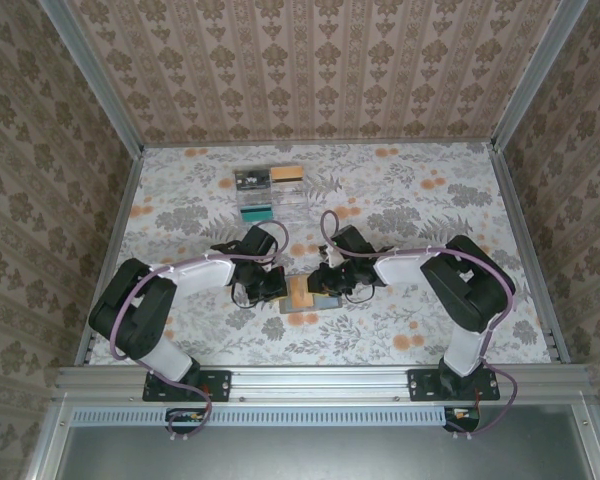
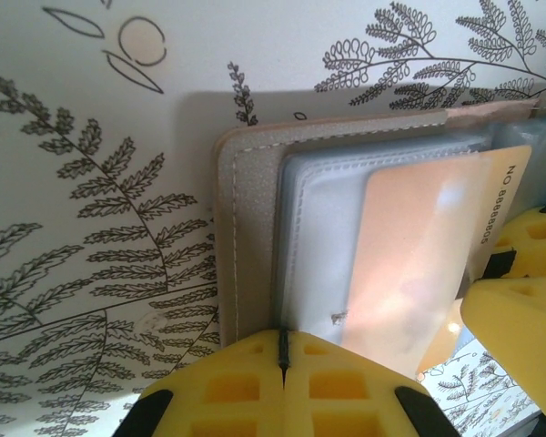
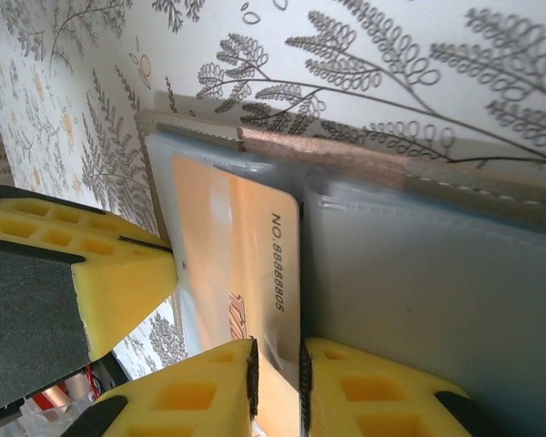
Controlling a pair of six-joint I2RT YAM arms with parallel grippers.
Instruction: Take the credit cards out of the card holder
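The card holder (image 1: 325,300) lies open on the floral table between the two arms. Its grey-brown panel (image 2: 246,237) and grey pocket (image 3: 437,282) face up. One orange-tinted credit card (image 2: 409,255) numbered along its edge sticks halfway out of a clear pocket. My left gripper (image 2: 285,335) is shut, its tips pinching the holder's pocket edge. The left fingers (image 3: 100,273) also reach in from the left in the right wrist view. My right gripper (image 3: 278,364) stands a narrow gap open, with the credit card (image 3: 255,246) corner between its pads.
A clear plastic tray (image 1: 270,195) with dark and teal items sits farther back, near the table's middle. Patterned walls (image 1: 310,60) and metal rails close in the table. Both arms (image 1: 180,275) meet at the centre front.
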